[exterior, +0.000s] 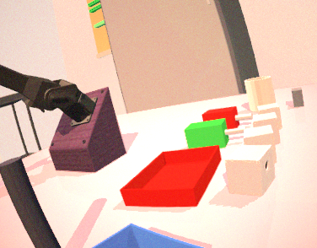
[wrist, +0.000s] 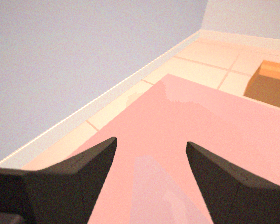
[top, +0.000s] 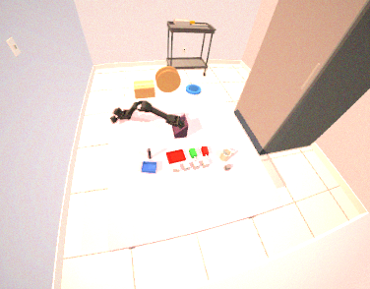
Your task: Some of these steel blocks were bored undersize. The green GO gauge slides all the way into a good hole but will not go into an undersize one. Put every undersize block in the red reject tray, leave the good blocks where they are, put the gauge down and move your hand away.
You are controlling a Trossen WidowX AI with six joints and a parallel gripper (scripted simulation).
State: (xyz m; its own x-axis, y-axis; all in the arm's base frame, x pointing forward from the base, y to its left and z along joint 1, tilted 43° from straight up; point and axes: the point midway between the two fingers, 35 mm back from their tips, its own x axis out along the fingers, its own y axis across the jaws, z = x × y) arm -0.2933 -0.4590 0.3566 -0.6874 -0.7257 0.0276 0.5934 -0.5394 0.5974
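Gripper (top: 114,118) (wrist: 151,143) stood partly open, nothing between fingers. Green gauge (top: 193,153) (exterior: 206,133) sat beside red tray (top: 176,156) (exterior: 172,177), near steel blocks (top: 191,166) (exterior: 249,170). Gauge looked stiff, light, perhaps slippery; best gripped squarely across blocky green handle, leaving pin free.

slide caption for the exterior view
Empty red tray beside a row of pale blocks, green gauge behind

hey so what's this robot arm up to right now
The black robot arm's gripper is open and holds nothing, out to one side, away from the work. The green block-shaped gauge lies on the table beside a similar red one. Four pale steel blocks stand in a row, and the shallow red reject tray has no block in it.
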